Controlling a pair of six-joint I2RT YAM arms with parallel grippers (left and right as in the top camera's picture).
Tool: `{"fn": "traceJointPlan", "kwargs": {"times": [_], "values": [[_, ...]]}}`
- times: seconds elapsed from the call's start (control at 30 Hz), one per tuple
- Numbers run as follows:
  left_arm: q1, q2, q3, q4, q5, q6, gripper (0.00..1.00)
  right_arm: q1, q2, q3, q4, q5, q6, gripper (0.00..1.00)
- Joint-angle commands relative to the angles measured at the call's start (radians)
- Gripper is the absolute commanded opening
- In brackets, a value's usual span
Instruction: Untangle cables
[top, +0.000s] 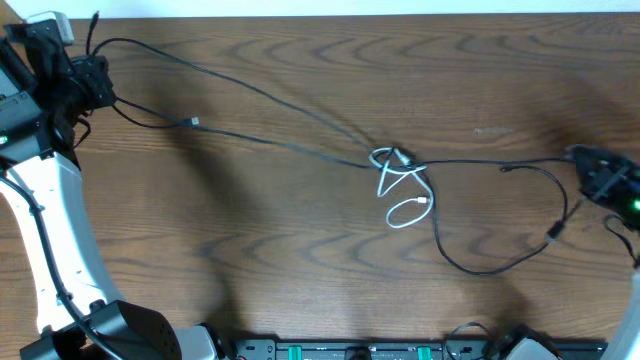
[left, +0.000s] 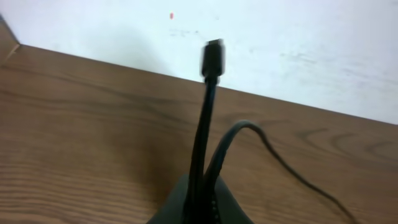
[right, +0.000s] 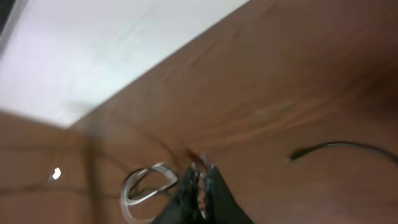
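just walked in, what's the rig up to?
Both arms are working the black cable. The left gripper, at the far-left corner of the table, is shut on it just below a plug end that sticks up past the fingers. The right gripper, at the right edge, looks closed on another stretch, so the cable spans the table between them. The white cable lies mid-table, looped up with the black one. They are not yet untangled.

The overhead view is evenly lit and sharp, with soft shadows on the table (top: 300, 250) at lower left. In the left wrist view the black cable (left: 202, 137) is blurred at its top; the right wrist view is smeared everywhere.
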Motion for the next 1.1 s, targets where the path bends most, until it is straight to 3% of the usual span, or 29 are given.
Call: {"fn": "traceJointPlan", "kwargs": {"times": [0.0, 0.07, 0.13, 0.17, 0.23, 0.43, 0.67, 0.9, 1.0, 1.07], "values": [[-0.012, -0.022, -0.002, 0.008, 0.038, -0.020, 0.08, 0.134, 0.042, 0.012, 0.024, 0.019, -0.025, 0.25], [-0.027, -0.026, -0.002, 0.006, 0.039, -0.020, 0.08, 0.210, 0.067, 0.012, 0.045, 0.042, 0.005, 0.51], [-0.049, -0.029, -0.002, 0.002, 0.039, -0.020, 0.08, 0.296, 0.095, 0.012, 0.069, 0.096, 0.046, 0.64], [-0.063, -0.029, -0.002, 0.000, 0.039, -0.020, 0.08, 0.340, 0.110, 0.012, 0.082, 0.121, 0.059, 0.85], [-0.089, -0.029, -0.002, -0.005, 0.045, -0.019, 0.08, 0.407, 0.134, 0.012, 0.101, 0.152, 0.074, 0.92], [-0.172, -0.029, -0.002, -0.004, 0.153, -0.020, 0.08, 0.602, 0.232, 0.012, 0.149, 0.230, 0.132, 0.91], [-0.287, -0.029, -0.002, -0.008, 0.158, -0.020, 0.08, 0.772, 0.388, 0.012, 0.219, 0.247, 0.163, 0.84], [-0.368, -0.029, -0.002, -0.016, 0.158, -0.019, 0.08, 0.903, 0.523, 0.012, 0.361, 0.246, 0.243, 0.58], [-0.396, -0.029, -0.002, -0.016, 0.157, -0.019, 0.07, 0.959, 0.550, 0.012, 0.391, 0.243, 0.263, 0.69], [-0.404, -0.029, -0.002, -0.016, 0.157, -0.019, 0.08, 0.990, 0.554, 0.012, 0.404, 0.243, 0.272, 0.69]]}}
